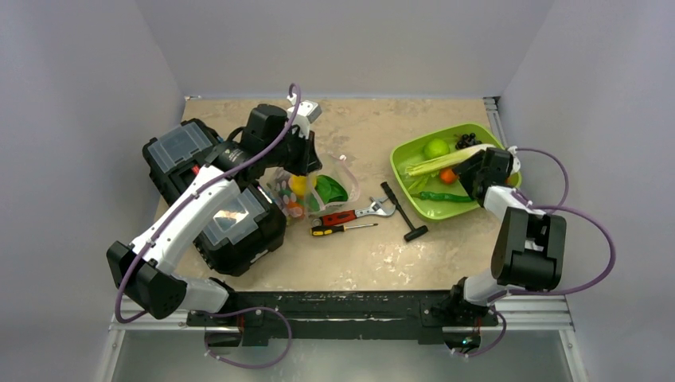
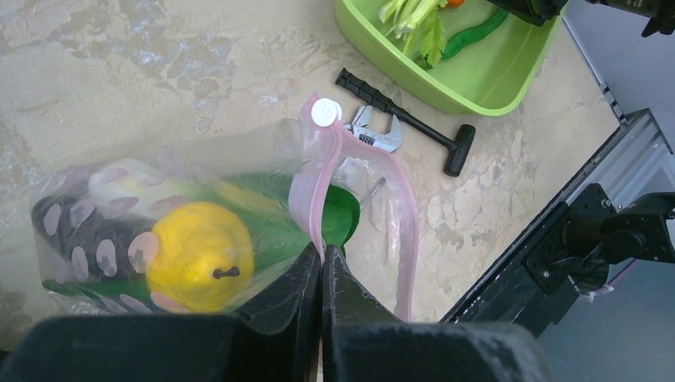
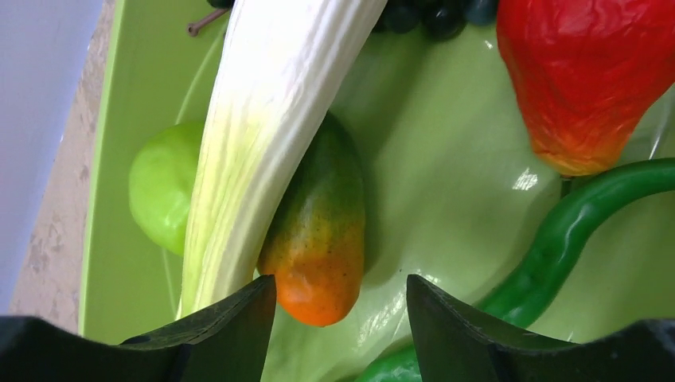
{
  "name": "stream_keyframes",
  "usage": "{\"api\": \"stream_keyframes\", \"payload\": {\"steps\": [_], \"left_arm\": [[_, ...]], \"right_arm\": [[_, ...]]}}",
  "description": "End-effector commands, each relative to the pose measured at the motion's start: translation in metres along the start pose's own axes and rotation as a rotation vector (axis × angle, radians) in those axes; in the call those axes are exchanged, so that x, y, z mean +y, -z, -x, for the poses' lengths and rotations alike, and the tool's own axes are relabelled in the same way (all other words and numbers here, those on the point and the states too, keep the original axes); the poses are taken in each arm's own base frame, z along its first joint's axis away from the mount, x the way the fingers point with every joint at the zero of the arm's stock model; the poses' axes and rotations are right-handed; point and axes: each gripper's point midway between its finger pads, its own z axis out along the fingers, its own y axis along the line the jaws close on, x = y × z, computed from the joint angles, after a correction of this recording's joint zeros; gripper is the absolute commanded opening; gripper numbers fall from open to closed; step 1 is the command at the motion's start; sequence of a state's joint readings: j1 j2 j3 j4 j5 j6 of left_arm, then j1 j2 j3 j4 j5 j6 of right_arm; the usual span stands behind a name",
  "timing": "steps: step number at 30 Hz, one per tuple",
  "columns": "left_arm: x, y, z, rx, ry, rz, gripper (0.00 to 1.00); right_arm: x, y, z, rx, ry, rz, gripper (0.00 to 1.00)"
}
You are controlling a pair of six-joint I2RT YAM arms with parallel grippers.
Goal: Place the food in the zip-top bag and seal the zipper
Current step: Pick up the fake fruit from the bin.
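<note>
Tabletop point(image 1: 358, 247) mottled beige, walls point(image 1: 79, 79) grey. Left gripper point(image 2: 321, 253) pinches the floppy bag's point(image 2: 263, 151) pink zipper point(image 2: 306, 191) beside the glossy tray point(image 2: 493, 79); right gripper point(image 3: 342, 290) gapes above it.

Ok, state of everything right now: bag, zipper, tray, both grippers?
Clear plastic zip-top bag: partly filled, mouth open.
Pinkish-red zipper strip: unsealed, white slider at one end.
Left gripper: shut on the zipper strip.
Right gripper: open, empty, above the tray.
Lime-green plastic tray: holds toy food.
</note>
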State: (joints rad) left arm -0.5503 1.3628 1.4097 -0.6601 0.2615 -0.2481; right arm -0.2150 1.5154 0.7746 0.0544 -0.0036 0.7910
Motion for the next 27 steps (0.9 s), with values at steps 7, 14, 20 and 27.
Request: {"api": "stream_keyframes", "payload": {"steps": [7, 14, 20, 27], "left_arm": [[-0.011, 0.013, 0.026, -0.09, -0.001, -0.047, 0.0], [-0.009, 0.011, 0.026, -0.087, 0.001, -0.046, 0.0], [-0.009, 0.009, 0.025, -0.082, 0.003, -0.046, 0.0], [-0.009, 0.006, 0.023, -0.067, 0.008, -0.054, 0.0]], "right_arm": [[0.01, 0.002, 0.009, -0.024, 0.04, 0.131, 0.58], [0.029, -0.005, -0.001, 0.018, 0.051, 0.265, 0.63], [0.026, -0.016, -0.006, 0.045, 0.021, 0.252, 0.65], [0.027, -0.025, -0.01, 0.062, 0.015, 0.263, 0.65]]}}
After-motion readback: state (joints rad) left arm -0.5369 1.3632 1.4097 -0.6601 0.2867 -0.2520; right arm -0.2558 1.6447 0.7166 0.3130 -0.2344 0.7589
